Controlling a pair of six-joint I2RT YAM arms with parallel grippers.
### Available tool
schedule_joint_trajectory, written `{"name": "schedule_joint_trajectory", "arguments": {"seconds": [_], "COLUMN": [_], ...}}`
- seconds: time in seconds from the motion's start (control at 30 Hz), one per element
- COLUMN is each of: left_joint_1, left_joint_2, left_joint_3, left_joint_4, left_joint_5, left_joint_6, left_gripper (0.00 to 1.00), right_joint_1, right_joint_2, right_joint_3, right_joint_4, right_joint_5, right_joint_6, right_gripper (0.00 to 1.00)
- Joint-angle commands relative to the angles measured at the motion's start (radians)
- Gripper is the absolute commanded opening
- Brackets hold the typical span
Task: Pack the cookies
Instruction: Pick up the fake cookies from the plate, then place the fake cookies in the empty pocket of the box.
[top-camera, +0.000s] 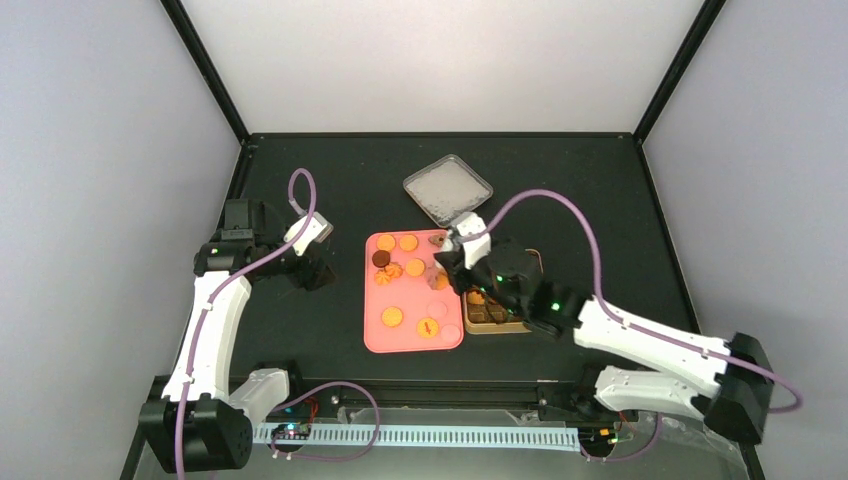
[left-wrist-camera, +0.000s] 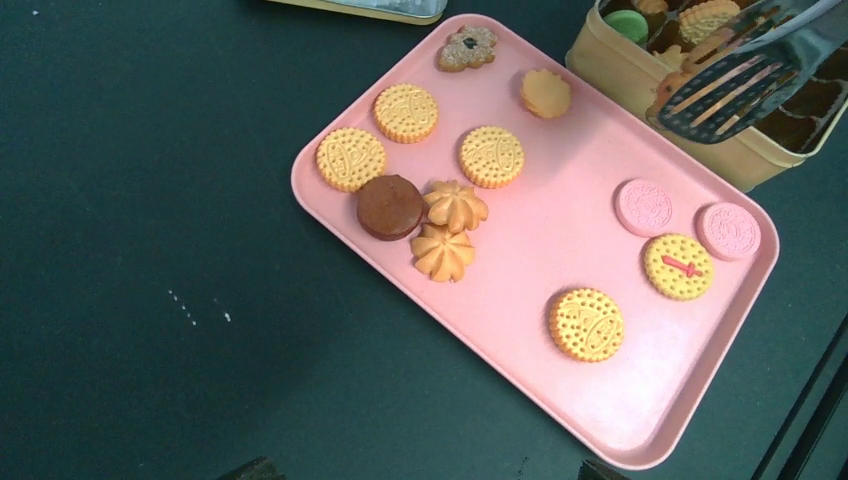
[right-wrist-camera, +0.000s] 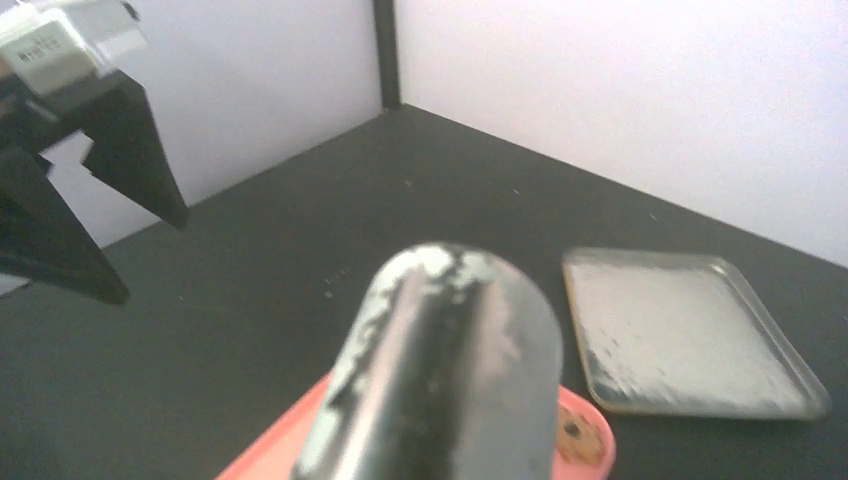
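Observation:
Several cookies lie on the pink tray (left-wrist-camera: 560, 230): golden rounds (left-wrist-camera: 491, 156), a dark brown one (left-wrist-camera: 389, 207), two swirl-shaped ones (left-wrist-camera: 455, 205) and two pale pink ones (left-wrist-camera: 643, 207). More cookies lie in the tan tin (left-wrist-camera: 720, 160) to the tray's right. My right gripper (top-camera: 463, 262) is shut on the metal tongs (left-wrist-camera: 740, 85), whose slotted blades hang over the tin. The tongs' handle end (right-wrist-camera: 450, 370) blocks most of the right wrist view. My left gripper (left-wrist-camera: 425, 470) hovers open beside the tray's left edge, holding nothing.
The tin's lid (top-camera: 447, 188) lies flat behind the tray. The tin (top-camera: 495, 318) sits against the tray's right side, partly under my right arm. Grey walls with black frame posts close in the black table.

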Motion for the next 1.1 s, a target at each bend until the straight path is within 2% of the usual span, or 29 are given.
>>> {"name": "schedule_joint_trajectory", "arguments": {"seconds": [0.0,0.23,0.43,0.8,1.07], "left_joint_1": [0.009,0.01,0.01,0.009,0.01], "left_joint_2": [0.005,0.005,0.007,0.007,0.01], "left_joint_3": [0.033,0.026,0.024,0.022,0.023], "left_joint_4": [-0.007,0.002,0.0,0.001,0.003], "left_joint_5": [0.045,0.061,0.062,0.063,0.066], "left_joint_6": [0.012,0.012,0.009,0.012,0.011], "left_gripper": [0.79,0.79,0.79,0.79,0.79], "right_joint_1": [0.002,0.001,0.001,0.001,0.0], "right_joint_2": [-0.157,-0.332,-0.31,-0.343,-0.37], "right_joint_3": [-0.094,-0.183,-0.171,-0.172,-0.139], "right_joint_4": [-0.148,-0.264,-0.261,-0.293,-0.34], "right_joint_5": [0.128,0.188,0.172,0.12,0.103], "right_joint_6": [0.052,0.098,0.095,0.1,0.11], "right_gripper": [0.22,0.23,0.24,0.38,0.39]}}
